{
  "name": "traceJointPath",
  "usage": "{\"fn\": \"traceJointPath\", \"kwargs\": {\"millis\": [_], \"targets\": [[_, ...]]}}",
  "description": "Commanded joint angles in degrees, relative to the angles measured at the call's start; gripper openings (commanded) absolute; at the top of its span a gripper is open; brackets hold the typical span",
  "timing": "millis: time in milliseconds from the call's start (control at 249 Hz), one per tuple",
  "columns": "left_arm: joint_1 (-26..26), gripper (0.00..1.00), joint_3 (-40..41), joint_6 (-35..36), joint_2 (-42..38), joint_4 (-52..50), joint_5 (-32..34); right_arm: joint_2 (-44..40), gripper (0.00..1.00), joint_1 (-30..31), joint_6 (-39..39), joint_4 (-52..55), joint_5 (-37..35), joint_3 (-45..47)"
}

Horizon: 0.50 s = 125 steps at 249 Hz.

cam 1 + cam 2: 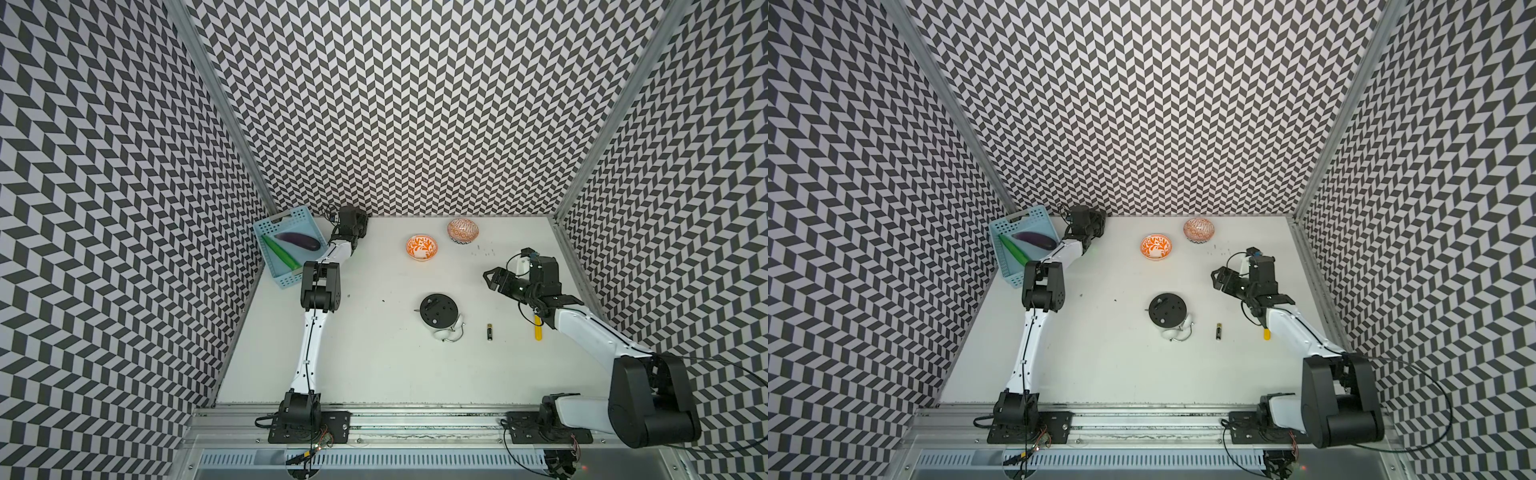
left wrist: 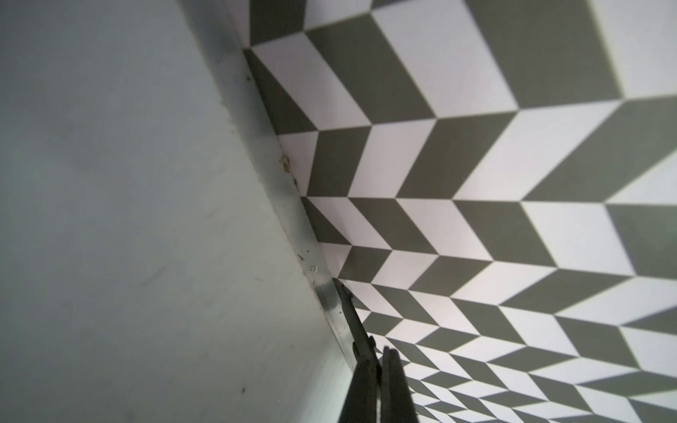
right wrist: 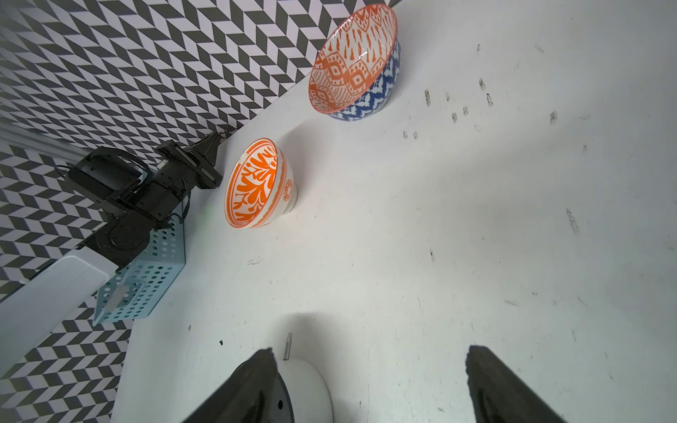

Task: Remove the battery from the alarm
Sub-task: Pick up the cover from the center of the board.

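The alarm [image 1: 438,309] lies face down mid-table in both top views, its black round back up and its white bells and metal handle toward the front. The battery [image 1: 490,331] lies loose on the table to the right of the alarm [image 1: 1167,312], apart from it. My right gripper [image 1: 491,279] hovers open behind the battery [image 1: 1218,331] and holds nothing. In the right wrist view the alarm's white rim [image 3: 309,384] shows beside one finger of that gripper [image 3: 370,351]. My left gripper [image 2: 381,353] is shut and empty, at the back wall by the basket.
A blue basket [image 1: 283,218] at the back left holds an eggplant [image 1: 298,240] and a green cucumber [image 1: 280,251]. Two orange-patterned bowls [image 1: 422,246] [image 1: 463,230] stand at the back. A yellow-handled screwdriver [image 1: 537,330] lies partly under the right arm.
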<state>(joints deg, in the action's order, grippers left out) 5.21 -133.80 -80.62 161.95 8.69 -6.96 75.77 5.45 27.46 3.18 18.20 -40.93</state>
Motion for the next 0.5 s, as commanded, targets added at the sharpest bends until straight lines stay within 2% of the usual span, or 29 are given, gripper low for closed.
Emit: {"fn": "traceJointPath", "kwargs": {"millis": [0,108,313,497], "targets": [[-0.5,0.0,4.6,3.7,-2.5,-2.3,-0.3,-1.4,0.85,0.2,-0.4,-1.8,-0.5,-0.7],[-0.3,0.0,14.1,5.7,-9.3,2.8,-0.9,-1.6,0.85,0.2,-0.5,-0.9,0.4,-0.9],[-0.3,0.0,30.3,10.5,-22.3,5.2,-1.1,-2.8,0.85,0.2,-1.1,0.4,1.7,-0.9],[0.4,0.0,50.3,16.5,-39.3,6.3,-4.1,-4.5,0.85,0.2,-2.5,3.6,5.5,-1.7]]}}
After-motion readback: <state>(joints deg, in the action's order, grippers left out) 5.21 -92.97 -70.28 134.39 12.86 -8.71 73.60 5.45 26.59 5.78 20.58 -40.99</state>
